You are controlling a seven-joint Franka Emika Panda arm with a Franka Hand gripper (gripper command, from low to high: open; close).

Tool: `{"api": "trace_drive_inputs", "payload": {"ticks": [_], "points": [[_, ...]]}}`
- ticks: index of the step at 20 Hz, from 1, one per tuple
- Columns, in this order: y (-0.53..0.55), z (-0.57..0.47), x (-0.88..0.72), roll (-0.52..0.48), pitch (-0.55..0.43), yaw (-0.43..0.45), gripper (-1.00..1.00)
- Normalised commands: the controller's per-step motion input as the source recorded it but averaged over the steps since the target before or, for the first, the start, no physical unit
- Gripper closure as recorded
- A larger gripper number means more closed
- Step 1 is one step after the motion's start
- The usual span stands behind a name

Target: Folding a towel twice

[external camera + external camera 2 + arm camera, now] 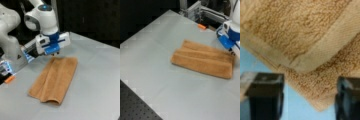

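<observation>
Front view, towel: we see the towel [53, 80] lying on the grey surface [95, 87] as a long, narrow strip, folded over so that layers overlap along its length; its near end bulges up in a rounded fold.
Front view, gripper: the gripper [55, 53] hangs just over the towel's far end, at the corner toward a front view's top; we cannot tell here how its jaws stand.
Front view, other things: a small orange object [10, 79] lies near the arm's base at a front view's left.

Front view, towel: we see the towel [203, 60] stretched across the middle of the surface [157, 62], with two ridges running along its length and a lower layer showing at the edge toward a front view's top.
Front view, gripper: the blue and white body of the hand shows at a front view's right edge, above the towel's right end; the dark fingertips show just below it.

Wrist view, towel: the towel [302, 32] fills the upper part, a lighter woven band crossing it, with a folded corner pointing down between the fingers.
Wrist view, gripper: the gripper [308, 97] has its jaws almost closed, one black finger [266, 95] at each side, holding nothing, with the towel corner and bare surface [297, 110] below.
</observation>
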Motion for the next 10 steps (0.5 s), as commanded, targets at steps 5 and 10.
{"api": "trace_drive_inputs", "payload": {"ticks": [5,10], "points": [[-0.06,-0.09,-0.35,0.168,-0.053,-0.065,-1.00],[0.01,-0.01,-0.32,0.173,-0.025,-0.076,-1.00]]}}
